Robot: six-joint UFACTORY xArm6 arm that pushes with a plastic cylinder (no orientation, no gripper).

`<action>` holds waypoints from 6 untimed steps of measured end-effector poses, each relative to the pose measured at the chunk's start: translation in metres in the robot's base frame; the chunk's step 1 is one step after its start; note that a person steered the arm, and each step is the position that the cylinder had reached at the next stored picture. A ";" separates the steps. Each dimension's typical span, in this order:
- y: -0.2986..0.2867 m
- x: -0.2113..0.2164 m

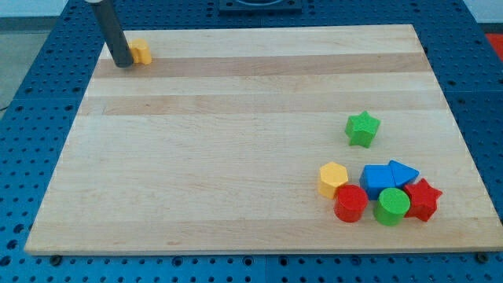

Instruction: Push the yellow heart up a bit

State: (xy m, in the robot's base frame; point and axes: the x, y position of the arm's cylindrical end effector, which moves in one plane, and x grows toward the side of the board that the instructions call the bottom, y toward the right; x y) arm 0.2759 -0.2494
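A small yellow block [142, 53], its shape hard to make out and partly hidden by the rod, lies near the board's top left corner. My dark rod comes down from the view's top left. My tip [123, 64] rests on the board just left of this yellow block, touching or almost touching its left side.
The wooden board [236, 157] lies on a blue perforated table. At the lower right are a green star [362, 128], a yellow hexagon [332, 179], a blue cube [377, 178], a blue triangle [404, 173], a red cylinder [350, 203], a green cylinder [391, 207] and a red star [423, 200].
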 end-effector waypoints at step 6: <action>0.033 -0.036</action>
